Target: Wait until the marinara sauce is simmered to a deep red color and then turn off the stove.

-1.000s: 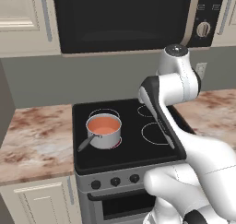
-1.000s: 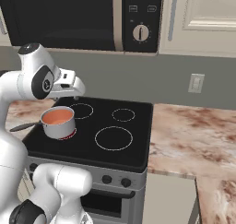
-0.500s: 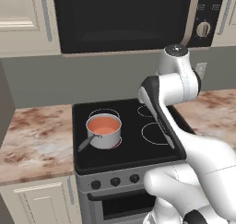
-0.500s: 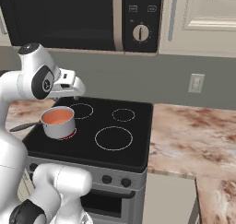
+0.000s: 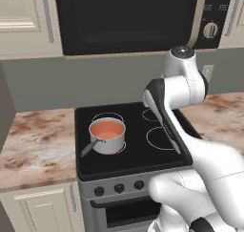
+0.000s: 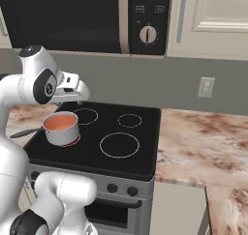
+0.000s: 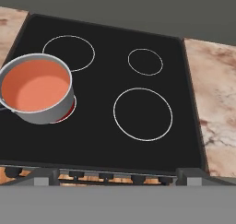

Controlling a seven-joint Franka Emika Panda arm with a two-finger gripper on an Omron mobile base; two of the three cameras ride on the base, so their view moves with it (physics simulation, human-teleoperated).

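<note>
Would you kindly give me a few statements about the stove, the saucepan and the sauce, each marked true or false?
1. The saucepan sits on the stove's front left burner. True.
2. The marinara sauce is a deep dark red. False: it is a pale orange-red.
3. The gripper is clamped on the saucepan's handle. False: it hangs above the stove, apart from the saucepan, jaws open.
4. A red glow shows under the saucepan. True.
5. A second pot stands on the front right burner ring. False: that ring is bare.
</note>
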